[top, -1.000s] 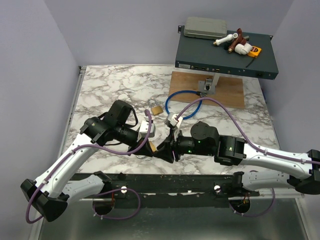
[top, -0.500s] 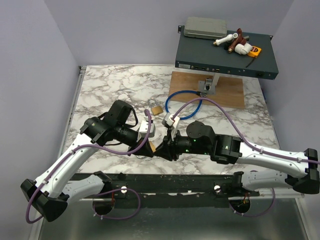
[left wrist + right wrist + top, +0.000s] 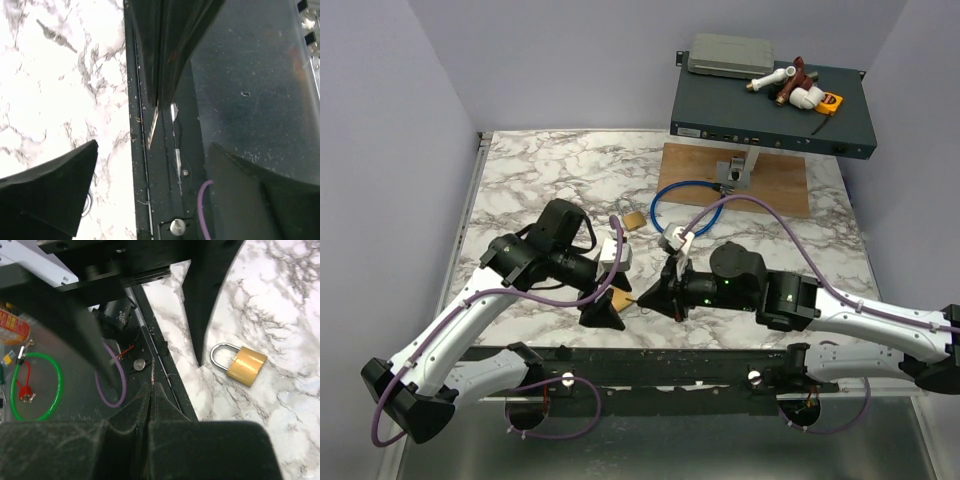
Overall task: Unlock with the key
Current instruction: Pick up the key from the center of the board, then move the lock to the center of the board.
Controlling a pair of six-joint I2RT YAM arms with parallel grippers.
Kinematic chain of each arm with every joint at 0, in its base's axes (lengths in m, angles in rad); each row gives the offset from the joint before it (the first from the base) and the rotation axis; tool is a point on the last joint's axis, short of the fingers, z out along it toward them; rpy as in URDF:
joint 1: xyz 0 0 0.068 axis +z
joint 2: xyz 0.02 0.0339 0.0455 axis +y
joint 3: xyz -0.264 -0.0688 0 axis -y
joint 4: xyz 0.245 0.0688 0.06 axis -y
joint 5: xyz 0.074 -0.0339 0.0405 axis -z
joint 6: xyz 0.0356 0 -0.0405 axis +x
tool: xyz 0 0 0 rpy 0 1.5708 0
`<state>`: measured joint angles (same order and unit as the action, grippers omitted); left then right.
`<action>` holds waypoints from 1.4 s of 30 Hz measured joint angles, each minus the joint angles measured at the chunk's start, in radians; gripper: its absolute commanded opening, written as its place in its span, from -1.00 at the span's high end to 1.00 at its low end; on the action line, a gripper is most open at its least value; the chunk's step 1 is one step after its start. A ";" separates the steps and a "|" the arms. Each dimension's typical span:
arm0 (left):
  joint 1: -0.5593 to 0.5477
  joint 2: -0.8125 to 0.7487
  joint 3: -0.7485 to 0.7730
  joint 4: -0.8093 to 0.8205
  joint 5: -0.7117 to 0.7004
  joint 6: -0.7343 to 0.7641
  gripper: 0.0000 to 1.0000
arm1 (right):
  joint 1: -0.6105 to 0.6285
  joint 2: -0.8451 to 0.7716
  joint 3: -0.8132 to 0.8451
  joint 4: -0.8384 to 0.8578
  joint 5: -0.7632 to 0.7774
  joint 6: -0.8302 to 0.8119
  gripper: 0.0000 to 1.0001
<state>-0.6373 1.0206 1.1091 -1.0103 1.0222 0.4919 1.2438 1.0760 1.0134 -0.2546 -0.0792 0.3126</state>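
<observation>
Since half a second ago the left gripper [image 3: 611, 302] has sprung open. The padlock [image 3: 244, 365] lies loose on the marble surface [image 3: 540, 170], just at its 3 o'clock. The right gripper [image 3: 644, 298] has just closed on the key [image 3: 151, 371], its arm backed off toward 3 o'clock.

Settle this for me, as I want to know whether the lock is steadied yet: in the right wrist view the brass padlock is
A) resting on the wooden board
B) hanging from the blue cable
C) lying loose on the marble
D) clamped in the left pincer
C: the brass padlock lies flat on the marble table, with bare marble showing round it and nothing closed on it.
</observation>
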 measured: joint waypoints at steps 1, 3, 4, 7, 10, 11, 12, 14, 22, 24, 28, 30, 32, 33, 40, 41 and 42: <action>0.000 0.000 0.000 0.003 -0.010 -0.006 -0.97 | -0.003 -0.020 -0.009 0.000 0.005 0.004 0.99; 0.002 0.000 0.000 0.006 -0.039 -0.015 -0.97 | -0.009 -0.062 -0.030 0.002 0.014 0.014 0.99; 0.003 -0.001 -0.001 0.012 -0.055 -0.019 -0.97 | -0.011 -0.082 -0.042 0.004 0.018 0.021 0.99; 0.010 -0.007 -0.029 0.061 -0.129 -0.047 -0.97 | -0.015 -0.129 -0.078 0.004 0.029 0.042 0.99; 0.018 -0.007 -0.117 0.146 -0.259 -0.098 -0.97 | -0.015 -0.163 -0.111 0.001 0.042 0.062 0.99; 0.021 -0.002 -0.147 0.171 -0.298 -0.113 -0.97 | -0.015 -0.174 -0.121 -0.001 0.048 0.068 0.99; 0.021 0.005 -0.182 0.199 -0.344 -0.131 -0.97 | -0.015 -0.184 -0.129 -0.002 0.057 0.074 0.99; 0.017 0.031 -0.260 0.262 -0.453 -0.162 -0.97 | -0.015 -0.203 -0.138 -0.007 0.074 0.085 0.99; -0.022 0.166 -0.378 0.415 -0.627 -0.207 -0.97 | -0.015 -0.276 -0.151 -0.023 0.127 0.122 0.99; -0.040 0.203 -0.377 0.436 -0.648 -0.217 -0.97 | -0.015 -0.289 -0.151 -0.032 0.135 0.130 0.99; -0.057 0.269 -0.354 0.449 -0.663 -0.233 -0.97 | -0.015 -0.321 -0.151 -0.056 0.154 0.146 0.99; -0.059 0.288 -0.341 0.452 -0.665 -0.241 -0.88 | -0.015 -0.351 -0.153 -0.074 0.166 0.159 0.99; -0.059 0.315 -0.320 0.452 -0.666 -0.254 -0.65 | -0.015 -0.388 -0.153 -0.092 0.179 0.168 0.99; -0.059 0.333 -0.307 0.452 -0.667 -0.259 -0.55 | -0.015 -0.408 -0.153 -0.097 0.186 0.171 0.99; -0.068 0.434 -0.261 0.447 -0.695 -0.296 -0.29 | -0.015 -0.472 -0.148 -0.141 0.227 0.190 0.99; -0.073 0.442 -0.261 0.444 -0.701 -0.297 -0.29 | -0.015 -0.472 -0.147 -0.152 0.231 0.192 0.99; -0.080 0.445 -0.258 0.443 -0.710 -0.299 -0.28 | -0.015 -0.472 -0.146 -0.164 0.235 0.193 0.99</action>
<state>-0.7170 1.4658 0.8509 -0.5671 0.3126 0.1932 1.2285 0.6041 0.8677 -0.4191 0.1562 0.5053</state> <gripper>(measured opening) 0.647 0.011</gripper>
